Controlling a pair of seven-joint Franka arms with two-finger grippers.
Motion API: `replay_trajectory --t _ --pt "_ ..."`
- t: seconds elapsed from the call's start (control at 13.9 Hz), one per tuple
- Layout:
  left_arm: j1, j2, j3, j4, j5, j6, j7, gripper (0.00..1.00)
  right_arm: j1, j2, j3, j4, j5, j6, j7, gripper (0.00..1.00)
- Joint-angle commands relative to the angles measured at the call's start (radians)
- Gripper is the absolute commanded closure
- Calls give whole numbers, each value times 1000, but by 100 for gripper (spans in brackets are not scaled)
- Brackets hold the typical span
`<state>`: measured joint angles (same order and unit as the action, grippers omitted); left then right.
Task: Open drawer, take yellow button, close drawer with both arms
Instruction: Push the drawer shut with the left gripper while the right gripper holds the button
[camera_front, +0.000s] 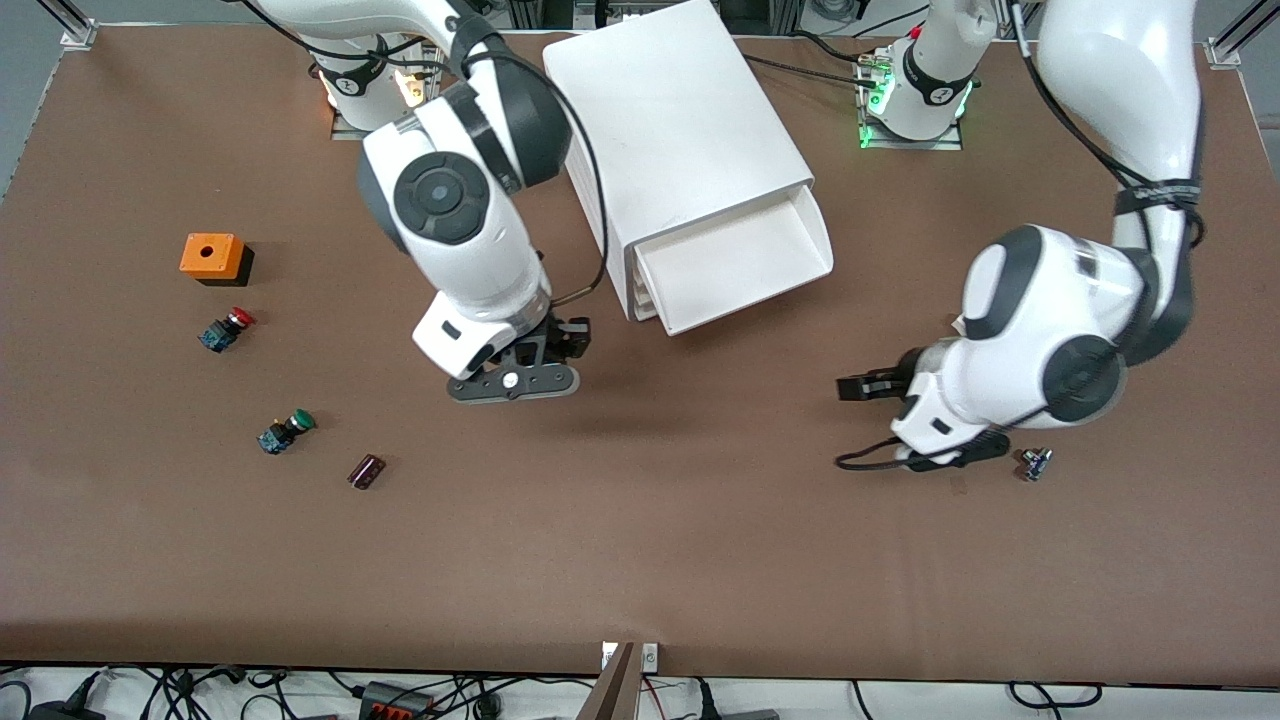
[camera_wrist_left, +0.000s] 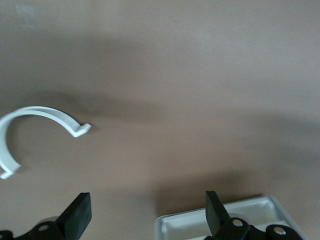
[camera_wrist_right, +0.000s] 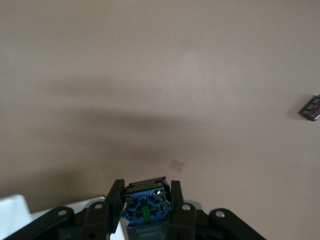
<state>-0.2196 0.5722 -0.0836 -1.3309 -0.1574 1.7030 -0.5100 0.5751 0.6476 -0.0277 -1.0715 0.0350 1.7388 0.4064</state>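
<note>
**Right gripper** (camera_wrist_right: 144, 187): closed on a small part with a blue-black body, seen end-on between the fingers in the right wrist view. I take this to be the button (camera_wrist_right: 144, 209); its cap is hidden, so the colour is unconfirmed. In the front view this gripper (camera_front: 515, 375) hangs over bare table, at about 8 o'clock from the drawer's open front.

**Left gripper** (camera_front: 852, 424): fingers spread wide, nothing between them. It is over the table at about 4 o'clock from the drawer front, pointing toward the table's middle.

**Drawer** (camera_front: 740, 262): the top one of the stack, pulled out of the cabinet (camera_front: 670, 130), and its tray looks empty.

**Step (judgement):** open and take look done; closing remains. The free left gripper seems best placed. It needs to meet the drawer's front lip squarely and push along the slide; an off-axis push could skew the tray or shift the cabinet.

**Surface:** brown table (camera_front: 640, 560), matte. Toward the right arm's end, around 9 o'clock:
- orange box (camera_front: 212, 257)
- red-capped button (camera_front: 226, 330)
- green-capped button (camera_front: 286, 431)
- small dark component (camera_front: 366, 471)

A small part (camera_front: 1035, 463) lies just beside the left arm's wrist.

**Room:** cables run along the 6 o'clock edge, and a green light (camera_front: 866, 138) shows at the left arm's base.
</note>
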Motion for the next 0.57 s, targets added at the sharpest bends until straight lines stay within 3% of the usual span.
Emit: replay_trajectory --t 0.0,0.22,0.5 --pt "-61 -129 -1 -212 27 166 -137 0 -36 -54 11 -135 -3 2 -125 100" --pt "-125 -244 -8 -455 27 392 -253 0 -142 -71 11 -243 -3 8 -289 100" --pt "-142 -253 -82 -510 27 409 -374 0 -253 -71 14 -370 6 65 -411 100"
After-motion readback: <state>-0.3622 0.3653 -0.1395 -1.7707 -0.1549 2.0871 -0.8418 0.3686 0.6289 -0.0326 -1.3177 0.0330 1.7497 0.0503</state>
